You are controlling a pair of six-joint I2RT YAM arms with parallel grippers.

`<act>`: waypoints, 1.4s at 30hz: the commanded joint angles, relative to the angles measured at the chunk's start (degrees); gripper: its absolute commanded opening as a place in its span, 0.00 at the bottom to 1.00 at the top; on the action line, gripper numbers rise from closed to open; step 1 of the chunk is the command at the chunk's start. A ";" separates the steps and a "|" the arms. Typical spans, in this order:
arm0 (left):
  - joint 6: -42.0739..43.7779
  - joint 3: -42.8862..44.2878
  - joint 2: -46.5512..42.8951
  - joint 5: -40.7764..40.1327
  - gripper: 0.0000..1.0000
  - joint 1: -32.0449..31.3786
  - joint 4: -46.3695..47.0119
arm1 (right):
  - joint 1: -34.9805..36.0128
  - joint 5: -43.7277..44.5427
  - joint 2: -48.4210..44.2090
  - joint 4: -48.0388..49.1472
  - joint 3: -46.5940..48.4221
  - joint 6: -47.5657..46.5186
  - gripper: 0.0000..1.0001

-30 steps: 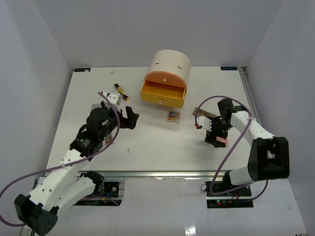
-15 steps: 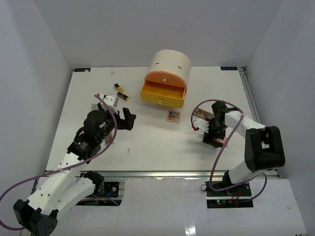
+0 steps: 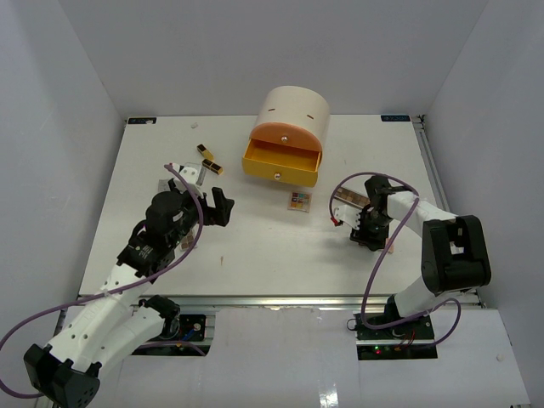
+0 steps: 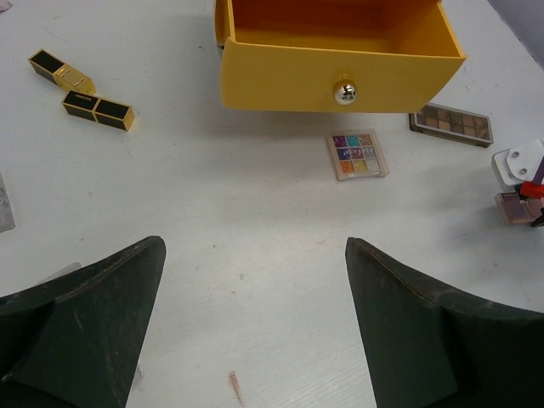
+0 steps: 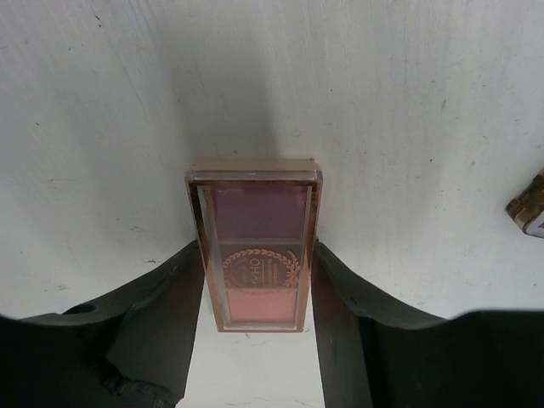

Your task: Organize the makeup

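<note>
My right gripper (image 5: 257, 246) is shut on a pink-and-mauve palette (image 5: 259, 246) with a rose-gold frame, one finger on each long side, low over the table; it also shows in the top view (image 3: 367, 231). My left gripper (image 4: 255, 244) is open and empty above bare table, in the top view (image 3: 223, 208) left of centre. Two black-and-gold lipstick tubes (image 4: 81, 93) lie at the far left (image 3: 210, 160). A small multicolour palette (image 4: 359, 154) and a brown palette (image 4: 450, 124) lie in front of the drawer. No sponges show.
The cream cylindrical drawer unit (image 3: 287, 110) stands at the back with its yellow drawer (image 4: 280, 81) pulled open and empty. A clear item (image 3: 189, 172) lies far left. The brown palette (image 5: 531, 204) lies just right of my right gripper.
</note>
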 commanded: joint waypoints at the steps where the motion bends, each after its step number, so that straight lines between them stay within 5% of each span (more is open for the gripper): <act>1: -0.44 -0.80 -0.85 -1.61 0.98 0.39 -0.53 | 0.05 -3.13 1.24 2.39 -0.11 -0.71 0.37; 13: -1.19 -1.02 0.23 -2.61 0.98 0.51 -0.78 | 0.50 -17.69 -9.69 -6.76 8.52 4.66 0.20; 28: -1.46 -1.11 0.82 -3.51 0.98 0.61 -0.97 | 10.14 -24.81 -13.04 -8.59 25.01 15.93 0.17; 35: -1.45 -1.02 0.99 -3.42 0.98 0.70 -0.97 | 17.50 -16.74 -8.80 1.08 33.40 26.59 0.17; 42: -1.37 -1.25 0.26 -4.06 0.98 0.76 -1.12 | 28.12 7.75 -0.57 16.02 39.45 35.69 0.14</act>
